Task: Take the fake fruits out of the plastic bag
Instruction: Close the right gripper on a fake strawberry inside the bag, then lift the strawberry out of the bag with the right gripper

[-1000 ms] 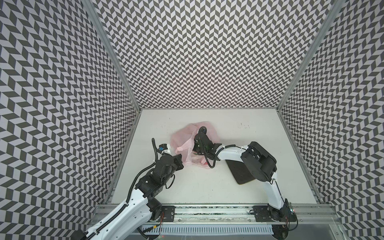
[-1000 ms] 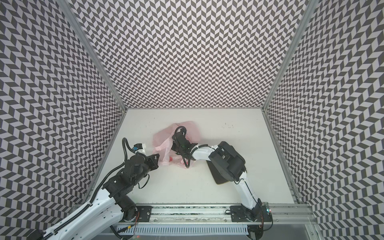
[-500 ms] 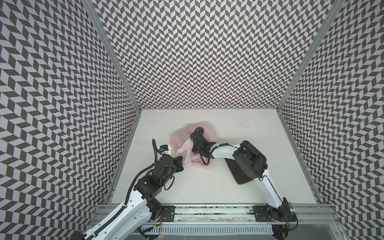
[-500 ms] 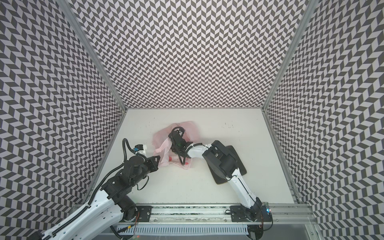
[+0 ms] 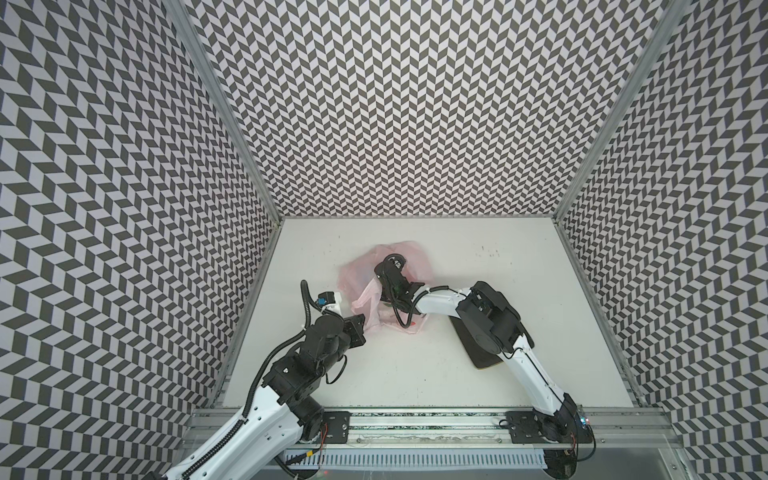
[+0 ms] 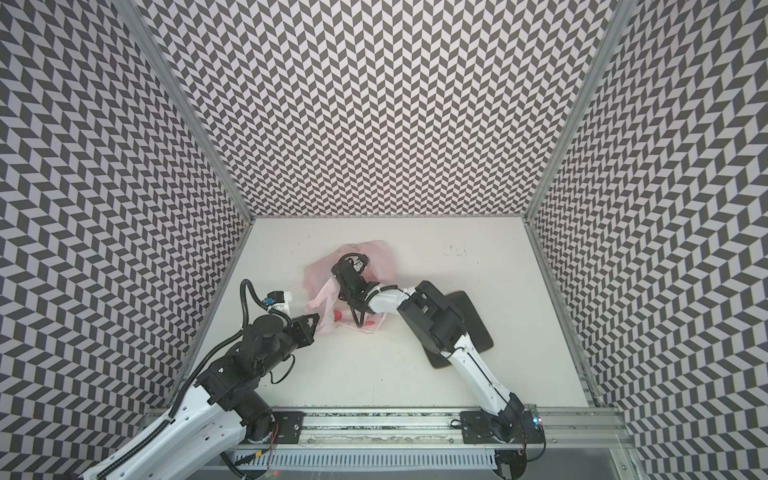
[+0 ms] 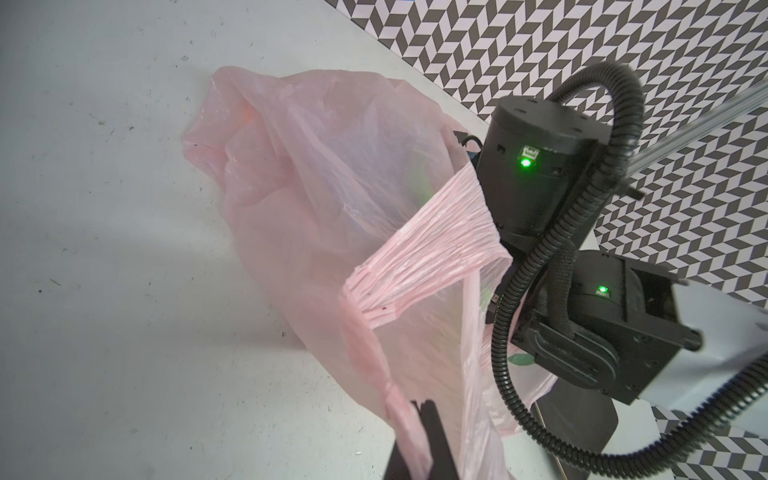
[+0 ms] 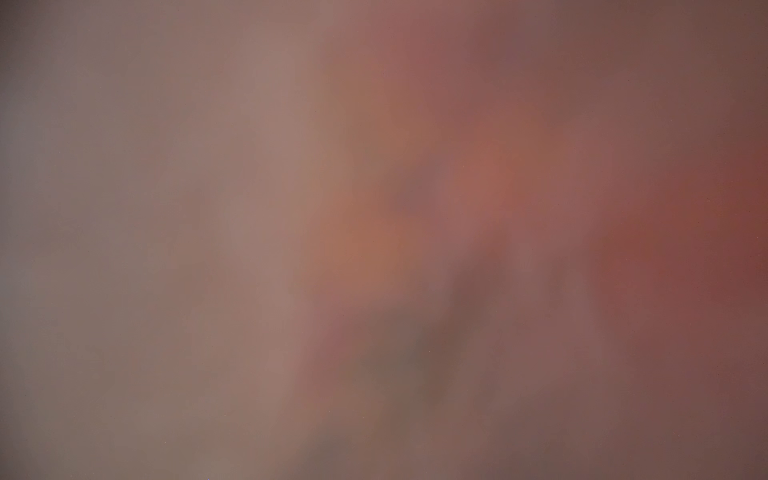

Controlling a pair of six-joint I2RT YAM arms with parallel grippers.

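Note:
The pale-pink plastic bag (image 5: 415,258) (image 6: 383,261) (image 7: 316,166) lies crumpled mid-table. My left gripper (image 5: 365,328) (image 6: 318,322) (image 7: 415,419) is shut on a twisted loop handle at the bag's near edge, pulling it taut. My right arm's wrist (image 5: 392,274) (image 6: 351,272) reaches into the bag's mouth, and the film hides its fingers. The right wrist view is only a pink, orange and red blur. A red patch (image 6: 338,314) shows through the film; I cannot tell fruit from print. No fake fruits lie outside the bag.
A dark brown flat board (image 5: 482,353) (image 6: 469,316) lies right of the bag, partly under my right arm. Chevron-patterned walls close the table on three sides. A metal rail (image 5: 415,419) runs along the front edge.
My right arm has pushed a little leftward, deeper into the bag, and its elbow has followed. The left gripper has kept its hold on the handle without moving.

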